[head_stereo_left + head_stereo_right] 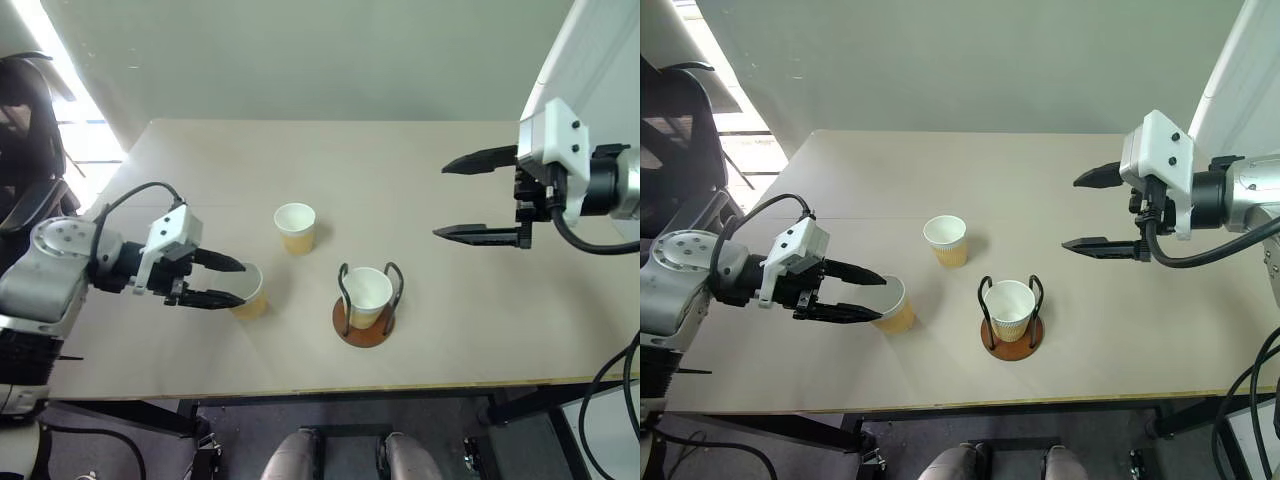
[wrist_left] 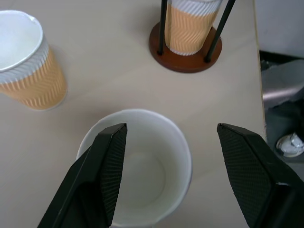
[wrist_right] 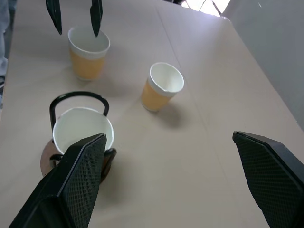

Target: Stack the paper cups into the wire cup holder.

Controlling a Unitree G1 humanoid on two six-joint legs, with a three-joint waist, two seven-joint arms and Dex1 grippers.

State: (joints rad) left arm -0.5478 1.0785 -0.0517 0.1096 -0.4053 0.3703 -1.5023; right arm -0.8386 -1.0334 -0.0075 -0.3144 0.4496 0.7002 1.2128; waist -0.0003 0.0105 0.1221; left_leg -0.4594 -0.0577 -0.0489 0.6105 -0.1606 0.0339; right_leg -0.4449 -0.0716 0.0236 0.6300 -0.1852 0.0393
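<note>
Left eye view is showing a plain beige counter standing against a pale grey-green wall, daylight glaring in from a window at the far left corner and a dark chair sitting beside it. Toward the near edge, about midway along, the wire cup holder is holding one upright paper cup between its two black loops, on a reddish-brown base. A second cup is standing alone, farther back and to the left of the holder. A third cup is sitting nearer the left edge, where the left gripper is reaching in with its jaws parted, one finger over the open mouth and one outside the rim, not closed on the cup. The right gripper is hanging in the air above the counter's right side, jaws spread wide and holding nothing. Dark flooring is lying below the near edge.
</note>
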